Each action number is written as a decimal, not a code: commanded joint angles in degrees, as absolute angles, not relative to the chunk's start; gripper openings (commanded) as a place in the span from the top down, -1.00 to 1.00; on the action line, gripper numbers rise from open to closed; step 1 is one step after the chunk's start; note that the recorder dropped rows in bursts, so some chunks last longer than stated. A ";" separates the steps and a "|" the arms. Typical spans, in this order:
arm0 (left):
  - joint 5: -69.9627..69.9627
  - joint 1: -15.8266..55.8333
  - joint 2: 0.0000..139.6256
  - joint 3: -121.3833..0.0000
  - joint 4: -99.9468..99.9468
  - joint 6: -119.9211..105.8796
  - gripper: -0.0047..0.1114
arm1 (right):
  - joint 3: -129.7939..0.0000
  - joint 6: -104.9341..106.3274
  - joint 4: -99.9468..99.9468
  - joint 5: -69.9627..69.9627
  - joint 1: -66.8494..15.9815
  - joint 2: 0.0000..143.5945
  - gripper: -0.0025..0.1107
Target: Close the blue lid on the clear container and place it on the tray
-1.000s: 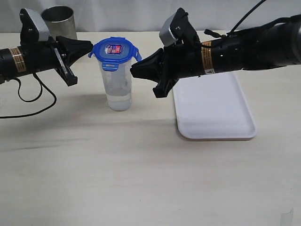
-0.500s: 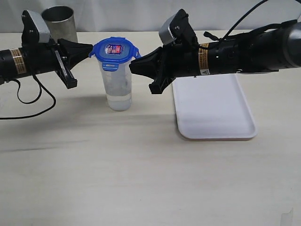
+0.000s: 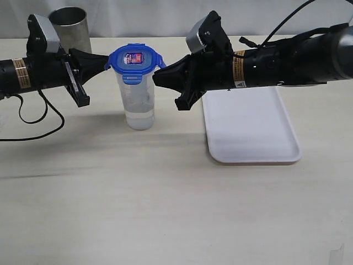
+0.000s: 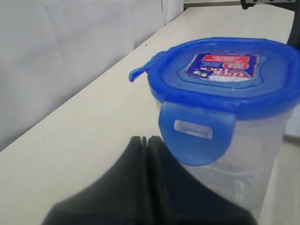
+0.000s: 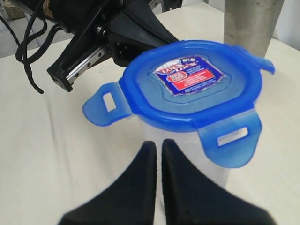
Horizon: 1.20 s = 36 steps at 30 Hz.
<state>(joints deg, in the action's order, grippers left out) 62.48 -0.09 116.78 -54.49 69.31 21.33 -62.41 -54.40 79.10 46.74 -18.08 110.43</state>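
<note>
The clear container [image 3: 138, 102] stands upright on the table, left of the tray [image 3: 251, 127]. The blue lid [image 3: 133, 59] sits on its mouth, sticker up, with its flaps sticking out. My left gripper [image 3: 104, 59] is shut and empty, its tip just beside the lid's left flap. From the right, my right gripper [image 3: 156, 78] points at the container just under the lid's rim, shut with nothing in it. In the left wrist view the lid [image 4: 220, 70] tops the container [image 4: 253, 164] in front of the gripper [image 4: 147, 139]. The right wrist view shows the lid [image 5: 192, 84] above the gripper [image 5: 159, 144].
A grey steel cup [image 3: 69, 26] stands at the back left, behind my left arm. A black cable [image 3: 33, 118] loops on the table under that arm. The white tray lies flat under my right arm.
My left gripper has crept a little toward the lid's left flap. The right gripper shifted slightly up and left, then held. The lid and container stay in place.
</note>
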 commanded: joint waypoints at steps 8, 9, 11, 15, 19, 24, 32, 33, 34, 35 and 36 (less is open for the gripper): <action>56.95 -0.25 116.78 -54.71 65.12 22.34 0.92 | -62.59 -57.30 86.37 42.74 -18.17 108.79 0.88; 55.49 -0.25 116.78 -54.71 64.37 22.34 0.92 | -62.59 -59.28 88.31 40.33 -18.17 107.83 0.88; 53.76 -0.25 116.78 -54.71 63.53 22.34 0.92 | -62.59 -64.01 92.62 36.18 -18.17 105.75 0.88; 53.44 -0.25 116.78 -54.71 63.45 22.34 0.92 | -62.59 -81.26 99.95 28.22 -18.17 100.49 0.88; 53.12 -0.25 116.78 -54.71 63.56 22.34 0.92 | -60.97 -87.54 99.95 16.06 -18.65 95.65 0.88; 53.01 -0.25 116.78 -54.71 63.56 22.34 0.92 | -60.35 -84.88 99.95 -13.50 -26.30 90.89 0.88; 52.58 -0.25 116.78 -54.71 63.56 22.55 0.92 | -72.21 -47.36 60.09 -41.09 -35.71 91.04 0.88; 52.58 -0.25 116.78 -54.71 63.69 22.75 0.92 | -75.56 -37.25 49.60 -41.09 -35.01 91.22 0.88; 52.58 -0.25 116.78 -54.71 63.83 22.72 0.92 | -78.69 -28.94 40.58 -40.96 -34.44 91.64 0.88; 52.58 -0.25 116.78 -54.71 63.98 22.94 0.92 | -81.52 -22.75 34.68 -40.64 -34.06 91.80 0.88; 52.58 -0.25 116.78 -54.71 64.28 23.55 0.92 | -83.90 -17.30 28.68 -40.34 -33.97 92.12 0.87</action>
<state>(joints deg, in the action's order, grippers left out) 52.56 -0.09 116.79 -54.49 64.29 22.31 -77.33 -37.41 48.99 -39.52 -34.68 91.58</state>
